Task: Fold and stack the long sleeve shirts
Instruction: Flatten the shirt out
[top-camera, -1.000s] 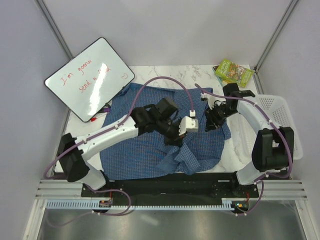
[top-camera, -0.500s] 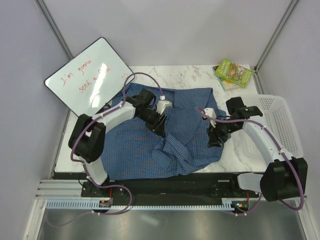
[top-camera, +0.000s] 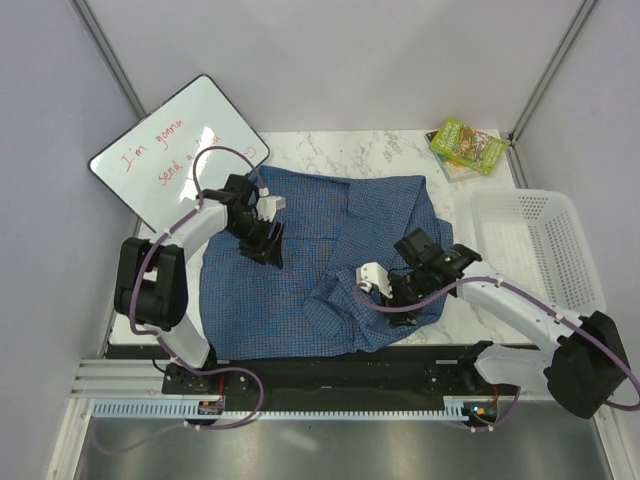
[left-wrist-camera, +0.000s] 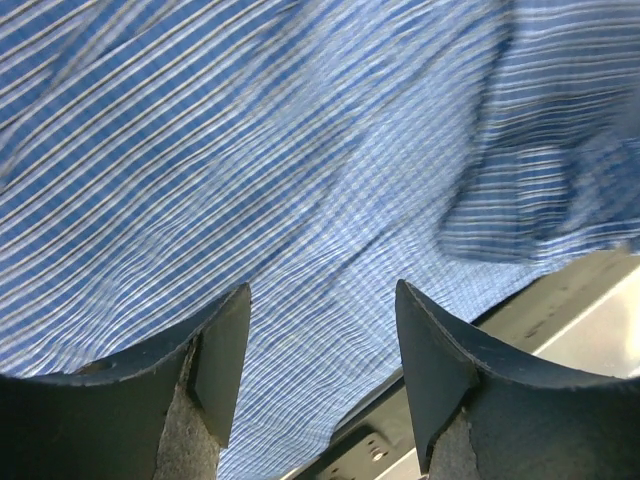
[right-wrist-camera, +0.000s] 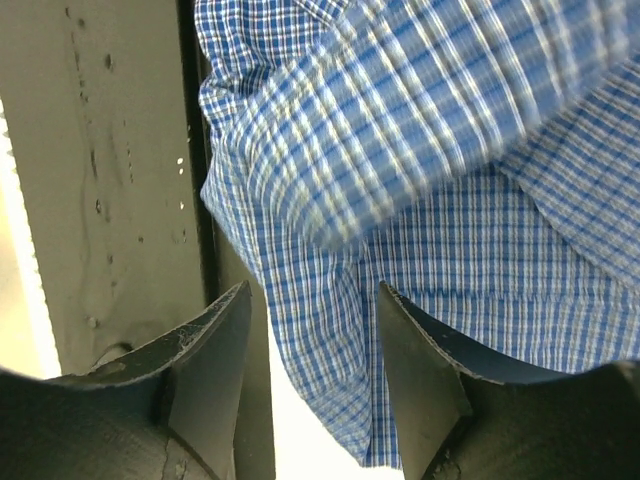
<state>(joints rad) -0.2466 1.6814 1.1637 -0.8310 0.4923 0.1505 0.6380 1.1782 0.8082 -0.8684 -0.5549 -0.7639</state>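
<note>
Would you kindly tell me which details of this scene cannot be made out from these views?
Top view: glare on the whiteboard washes out part of its red writing.
Top view: the book title is too small to read.
Top view: the right hand covers part of the bunched shirt.
Left wrist view: motion blur smears the shirt's weave.
Right wrist view: the upper cloth fold is blurred.

Soft, finely checked blue cloth shirt (top-camera: 300, 290); smooth marble-look table (top-camera: 340, 150); white plastic mesh basket (top-camera: 540, 250).
</note>
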